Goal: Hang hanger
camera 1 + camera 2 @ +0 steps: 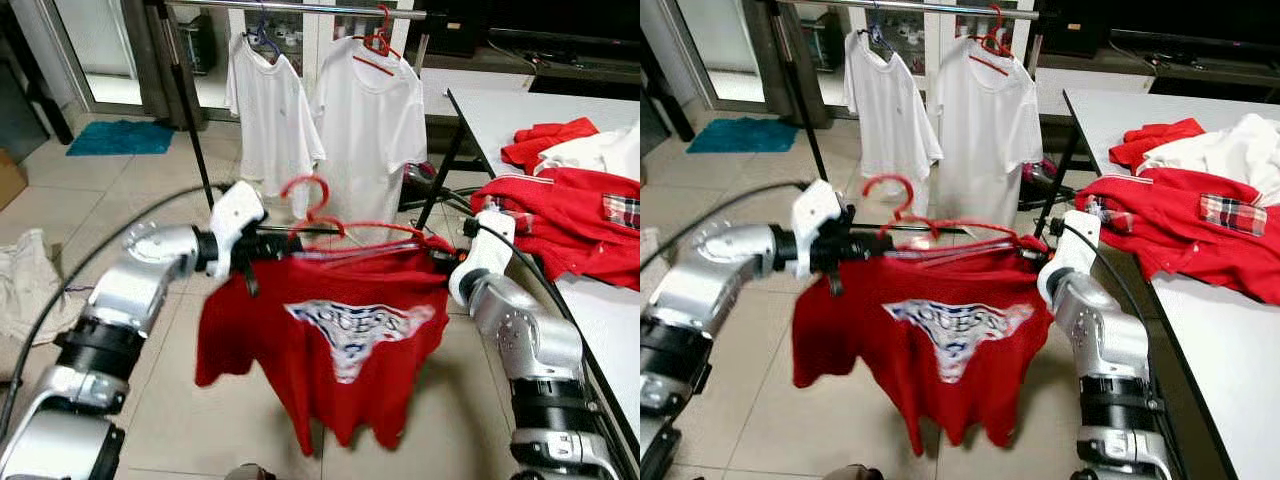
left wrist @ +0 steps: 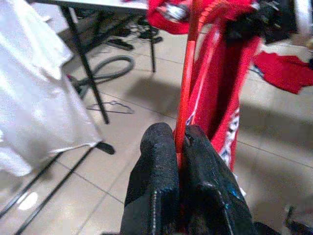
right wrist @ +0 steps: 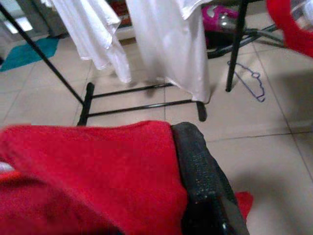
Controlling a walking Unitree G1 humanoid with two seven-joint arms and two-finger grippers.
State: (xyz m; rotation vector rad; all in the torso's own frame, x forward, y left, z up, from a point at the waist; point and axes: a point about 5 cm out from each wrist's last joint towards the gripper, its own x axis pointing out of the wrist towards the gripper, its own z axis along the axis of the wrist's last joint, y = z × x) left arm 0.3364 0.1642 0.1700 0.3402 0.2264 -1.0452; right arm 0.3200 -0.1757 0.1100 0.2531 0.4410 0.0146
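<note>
A red T-shirt point(image 1: 330, 340) with a white logo hangs on a red hanger point(image 1: 310, 195), held up in front of me between both arms. My left gripper point(image 1: 285, 238) is shut on the hanger's bar near its hook; in the left wrist view the fingers point(image 2: 161, 171) pinch the red hanger point(image 2: 188, 73). At the shirt's other shoulder my right gripper point(image 1: 440, 245) is shut on the red cloth point(image 3: 88, 171), which covers all but one black finger point(image 3: 195, 166). The clothes rail point(image 1: 300, 8) runs across the top, beyond the hanger.
Two white T-shirts point(image 1: 270, 110) point(image 1: 368, 130) hang on the rail, on a blue and a red hanger. A white table point(image 1: 520, 110) to the right carries a pile of red and white clothes point(image 1: 570, 210). The rack's black legs point(image 3: 142, 106) and a loose hanger point(image 3: 247, 78) are on the tiled floor.
</note>
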